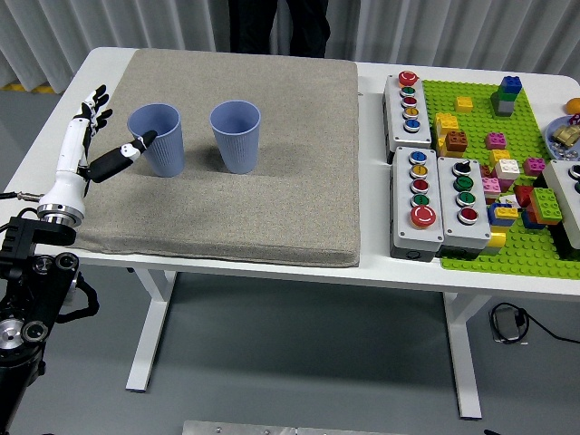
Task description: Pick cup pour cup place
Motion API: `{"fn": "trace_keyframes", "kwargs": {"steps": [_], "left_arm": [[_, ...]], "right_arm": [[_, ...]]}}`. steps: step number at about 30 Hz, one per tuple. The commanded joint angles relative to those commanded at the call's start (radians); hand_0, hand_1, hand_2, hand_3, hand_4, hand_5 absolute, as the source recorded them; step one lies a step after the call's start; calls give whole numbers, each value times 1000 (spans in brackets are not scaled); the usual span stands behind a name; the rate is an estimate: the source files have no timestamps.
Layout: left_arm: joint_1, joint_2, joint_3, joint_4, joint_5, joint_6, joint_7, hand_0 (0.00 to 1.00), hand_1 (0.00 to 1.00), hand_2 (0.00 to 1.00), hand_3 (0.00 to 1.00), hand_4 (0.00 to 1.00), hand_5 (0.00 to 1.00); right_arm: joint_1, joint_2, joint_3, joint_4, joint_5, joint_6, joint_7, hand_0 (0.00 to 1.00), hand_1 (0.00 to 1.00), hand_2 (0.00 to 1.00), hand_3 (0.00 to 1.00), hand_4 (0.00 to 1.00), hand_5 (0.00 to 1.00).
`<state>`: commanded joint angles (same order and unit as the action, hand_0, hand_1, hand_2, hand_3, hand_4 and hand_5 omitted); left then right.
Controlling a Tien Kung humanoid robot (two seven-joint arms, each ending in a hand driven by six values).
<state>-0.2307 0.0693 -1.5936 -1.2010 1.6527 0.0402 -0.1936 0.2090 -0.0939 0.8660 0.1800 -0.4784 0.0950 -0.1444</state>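
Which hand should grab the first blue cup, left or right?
Left. The left hand is open right beside the left cup, thumb near its rim; no right hand is in view.

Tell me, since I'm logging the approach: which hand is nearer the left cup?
Left. The left hand is at the left cup, thumb at its rim, fingers spread and not closed on it. The right hand is not in view.

Left hand (91, 136) open beside left cup (157, 139), thumb at its rim; narrow gap to right cup (236, 136); grey mat (272, 199) bare in front; button boxes (426, 172) well right
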Motion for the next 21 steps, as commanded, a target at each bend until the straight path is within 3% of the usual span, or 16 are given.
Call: {"fn": "trace_keyframes", "kwargs": {"steps": [10,21], "left_arm": [[12,8,-19,10,-6,-38,19,931,948,998,998,998,411],[-17,-9,-23,151,-87,-43,-22,930,935,998,998,998,449]], "right_arm": [[4,-2,1,0,-2,1,0,660,648,663,635,493,135],[7,-1,2,0,4,-1,1,660,647,664,635,492,134]]}}
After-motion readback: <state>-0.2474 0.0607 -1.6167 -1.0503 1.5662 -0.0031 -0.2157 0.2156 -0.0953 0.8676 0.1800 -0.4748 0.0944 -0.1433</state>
